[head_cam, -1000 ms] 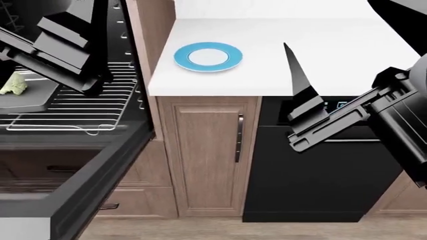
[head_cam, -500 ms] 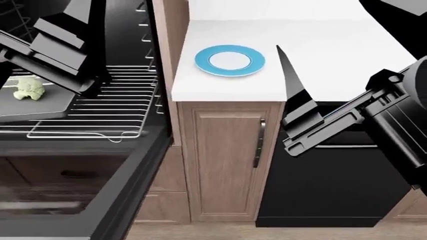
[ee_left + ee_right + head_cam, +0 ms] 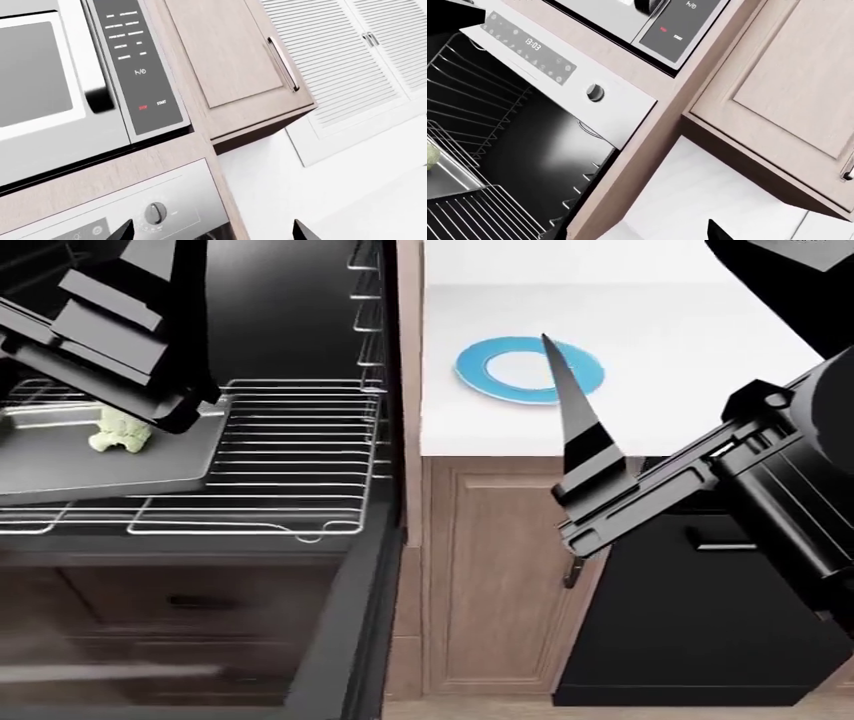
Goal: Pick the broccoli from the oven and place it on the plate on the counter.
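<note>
The broccoli is a small pale floret on the grey baking tray, which rests on the wire rack inside the open oven. My left gripper is open with its fingertips far apart. In the head view its black body only appears above the broccoli, well away from it. The blue-rimmed plate lies on the white counter. My right gripper is open, one finger pointing up across the plate's right side. The right wrist view catches the broccoli's edge.
The oven door hangs open at the lower left. A wooden cabinet door is under the counter, with a black appliance to its right. Above the oven are a control panel with a knob, a microwave and a wall cabinet.
The head view has swung left: oven, broccoli, plate and counter all slid to the right in the picture. Both arms hold the same pose in the view.
</note>
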Robot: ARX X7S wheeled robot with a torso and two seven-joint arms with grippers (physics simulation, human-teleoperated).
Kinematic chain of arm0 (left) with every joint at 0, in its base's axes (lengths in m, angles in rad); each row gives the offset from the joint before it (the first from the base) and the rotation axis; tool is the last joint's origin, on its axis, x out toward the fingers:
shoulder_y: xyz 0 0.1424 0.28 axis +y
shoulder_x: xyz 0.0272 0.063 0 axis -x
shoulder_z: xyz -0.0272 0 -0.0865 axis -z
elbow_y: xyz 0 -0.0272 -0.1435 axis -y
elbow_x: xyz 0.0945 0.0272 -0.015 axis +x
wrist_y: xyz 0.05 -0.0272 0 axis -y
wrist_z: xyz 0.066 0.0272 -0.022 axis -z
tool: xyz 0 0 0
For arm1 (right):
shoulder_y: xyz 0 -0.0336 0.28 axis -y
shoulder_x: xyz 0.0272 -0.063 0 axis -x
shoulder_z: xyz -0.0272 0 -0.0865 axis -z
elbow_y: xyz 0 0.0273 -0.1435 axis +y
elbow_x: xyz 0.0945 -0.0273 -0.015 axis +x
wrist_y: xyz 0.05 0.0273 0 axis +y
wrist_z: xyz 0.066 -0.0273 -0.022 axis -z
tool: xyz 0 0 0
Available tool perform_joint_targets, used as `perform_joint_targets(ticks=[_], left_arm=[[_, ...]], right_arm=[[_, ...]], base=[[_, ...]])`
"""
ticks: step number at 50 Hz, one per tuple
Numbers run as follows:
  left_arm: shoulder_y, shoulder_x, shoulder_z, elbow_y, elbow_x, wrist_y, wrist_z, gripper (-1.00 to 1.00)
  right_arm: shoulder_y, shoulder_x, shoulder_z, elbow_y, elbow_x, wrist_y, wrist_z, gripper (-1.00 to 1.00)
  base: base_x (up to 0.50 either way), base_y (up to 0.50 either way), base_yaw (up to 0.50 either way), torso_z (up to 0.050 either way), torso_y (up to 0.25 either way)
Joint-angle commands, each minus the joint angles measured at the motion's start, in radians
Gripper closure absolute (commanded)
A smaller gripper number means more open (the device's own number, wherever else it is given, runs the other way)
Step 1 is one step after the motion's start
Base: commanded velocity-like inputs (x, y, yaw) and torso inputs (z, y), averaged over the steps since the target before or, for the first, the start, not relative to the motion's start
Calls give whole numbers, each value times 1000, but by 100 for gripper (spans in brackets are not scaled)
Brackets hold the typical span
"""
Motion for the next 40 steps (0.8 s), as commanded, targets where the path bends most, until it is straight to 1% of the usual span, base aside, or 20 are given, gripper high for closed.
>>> perform_joint_targets(ticks=[1,12,16,25,40], left_arm=[[10,-7,6,-1,4,14,5,-100],[6,-14,7,-5,-4,21,-3,-100],[27,-16,8,2,11,33,7,-100],[17,-20,10,-6,-3,35,-3,-100],[38,-26,8,-4,-8,49,-8,-100]], right_arm=[[-1,0,-18,-2,-21,-11,-13,-100],[-19,10,-24,-10,-32,-28,-16,-100],[-17,9,-33,-10,-34,-29,-14,-100],[3,8,-47,-3,-26,-30,-7,-100],[-7,17,-64,-5,-45,-47,-18,-100]], base=[[101,348,0,0,0],[99,369,0,0,0],[99,383,0,0,0],[93,403,0,0,2],[79,466,0,0,0]])
